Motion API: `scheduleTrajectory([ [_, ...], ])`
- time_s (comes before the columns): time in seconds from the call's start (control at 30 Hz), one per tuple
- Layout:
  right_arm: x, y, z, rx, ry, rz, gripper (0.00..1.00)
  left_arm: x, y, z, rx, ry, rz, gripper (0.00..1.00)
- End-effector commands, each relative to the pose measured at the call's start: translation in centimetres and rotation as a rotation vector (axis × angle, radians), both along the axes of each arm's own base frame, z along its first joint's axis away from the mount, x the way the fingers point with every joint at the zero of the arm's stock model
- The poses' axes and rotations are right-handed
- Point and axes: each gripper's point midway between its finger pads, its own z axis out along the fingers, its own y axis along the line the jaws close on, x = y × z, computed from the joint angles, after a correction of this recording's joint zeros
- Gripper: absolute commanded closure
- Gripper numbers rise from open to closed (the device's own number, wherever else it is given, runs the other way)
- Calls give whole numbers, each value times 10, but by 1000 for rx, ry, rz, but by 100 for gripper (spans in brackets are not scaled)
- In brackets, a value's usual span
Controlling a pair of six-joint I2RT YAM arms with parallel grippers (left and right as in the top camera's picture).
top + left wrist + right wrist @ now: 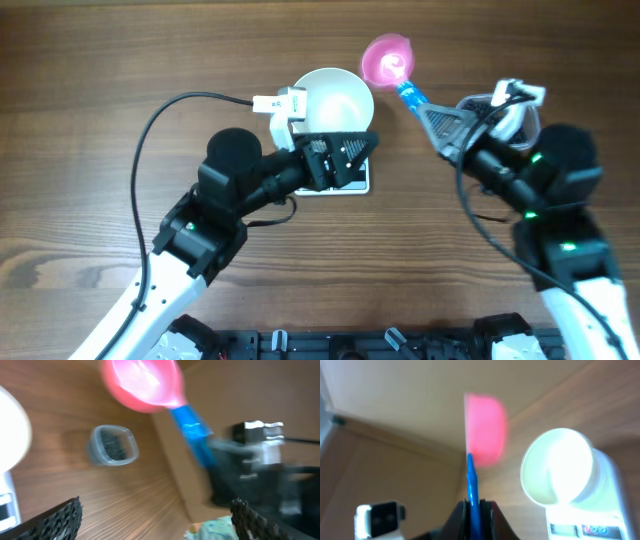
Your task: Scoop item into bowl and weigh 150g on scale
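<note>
Clamped tight on the blue handle [471,480], the right gripper [478,510] holds a pink scoop [485,430] aloft beside the white bowl [559,472]; no beads [114,442] show in it. The bowl sits on the scale [580,527] and looks empty. Over the scale's front the left gripper [350,158] hangs wide open. All the beads lie in the clear tub [95,452], well apart from the bowl. Filling seems barely begun; next, the scoop must dip into the tub.
</note>
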Motion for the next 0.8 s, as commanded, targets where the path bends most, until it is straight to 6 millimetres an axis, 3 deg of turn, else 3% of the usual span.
scheduleTrajectory([
  [0.0,-8,-31,23,-224,-56,-66,95,14,34,-19,174,-4,63,0],
  [0.07,-14,-46,19,-310,5,-106,95,20,76,-28,379,55,178,0],
  [0.17,-15,-50,16,-348,49,-110,96,18,117,-28,587,121,318,0],
  [0.43,-14,-50,-5,-355,144,-96,96,7,109,-38,583,180,249,0],
  [0.5,-16,-50,-7,-379,140,-83,96,4,110,-58,620,244,230,0],
  [0.67,-13,-53,-6,-411,119,-90,96,-7,124,-154,776,598,258,0],
  [0.77,-10,-56,-9,-420,131,-102,95,10,120,-177,796,632,277,0],
])
